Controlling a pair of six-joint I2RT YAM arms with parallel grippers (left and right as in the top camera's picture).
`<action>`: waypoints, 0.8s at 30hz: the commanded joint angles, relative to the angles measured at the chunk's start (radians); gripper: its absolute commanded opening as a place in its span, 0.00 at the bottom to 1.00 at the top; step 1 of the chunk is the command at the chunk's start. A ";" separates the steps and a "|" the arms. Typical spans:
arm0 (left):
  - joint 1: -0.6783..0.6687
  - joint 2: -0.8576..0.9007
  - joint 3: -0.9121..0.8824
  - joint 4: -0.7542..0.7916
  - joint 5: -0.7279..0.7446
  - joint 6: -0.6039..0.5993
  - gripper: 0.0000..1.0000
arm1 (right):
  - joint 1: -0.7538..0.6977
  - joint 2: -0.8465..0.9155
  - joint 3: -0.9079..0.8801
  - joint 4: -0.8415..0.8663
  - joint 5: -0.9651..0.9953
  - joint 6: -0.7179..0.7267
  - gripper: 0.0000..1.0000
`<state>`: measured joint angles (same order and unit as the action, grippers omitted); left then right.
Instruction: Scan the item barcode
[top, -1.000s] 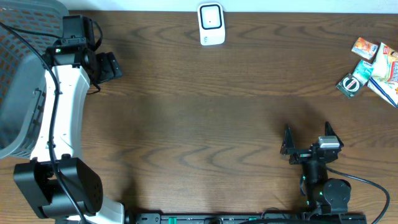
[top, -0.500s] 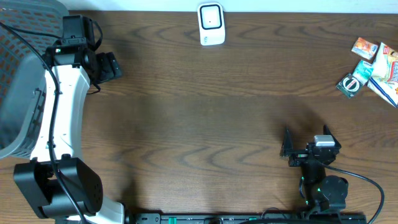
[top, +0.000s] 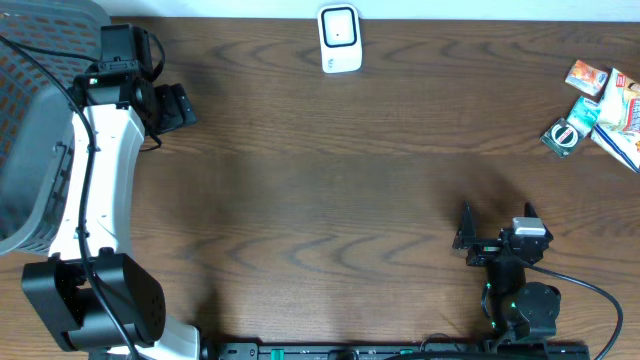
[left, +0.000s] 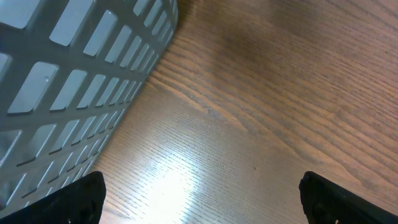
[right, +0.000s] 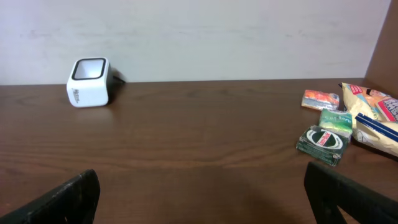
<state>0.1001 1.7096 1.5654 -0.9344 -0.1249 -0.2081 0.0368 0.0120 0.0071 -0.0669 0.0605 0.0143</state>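
Note:
A white barcode scanner (top: 340, 38) stands at the table's far edge, and shows at the upper left in the right wrist view (right: 90, 81). The items lie in a loose pile at the far right: an orange packet (top: 587, 76), a dark green packet with a round label (top: 565, 135) (right: 324, 141), and a yellow and blue bag (top: 622, 110) (right: 373, 118). My right gripper (top: 497, 222) (right: 202, 196) hovers open near the front edge, left of and nearer than the pile, holding nothing. My left gripper (top: 178, 108) (left: 199, 199) is open and empty beside the basket.
A grey slotted basket (top: 30, 120) (left: 68, 74) fills the far left, close to the left arm. Bare brown wood lies between the scanner, the pile and both grippers. A pale wall rises behind the table's far edge.
The right gripper has shifted very slightly near the front edge. The left arm, the scanner and the items have not moved.

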 joint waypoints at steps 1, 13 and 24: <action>0.002 0.010 -0.005 -0.002 0.002 0.009 0.98 | -0.003 -0.007 -0.002 -0.006 0.011 -0.002 0.99; 0.002 0.010 -0.005 -0.002 0.002 0.009 0.98 | -0.003 -0.007 -0.002 -0.011 -0.026 -0.039 0.99; 0.002 0.010 -0.005 -0.002 0.002 0.009 0.97 | -0.002 -0.007 -0.002 -0.012 -0.029 -0.039 0.99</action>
<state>0.1001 1.7096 1.5654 -0.9348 -0.1249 -0.2081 0.0368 0.0120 0.0071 -0.0704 0.0372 -0.0120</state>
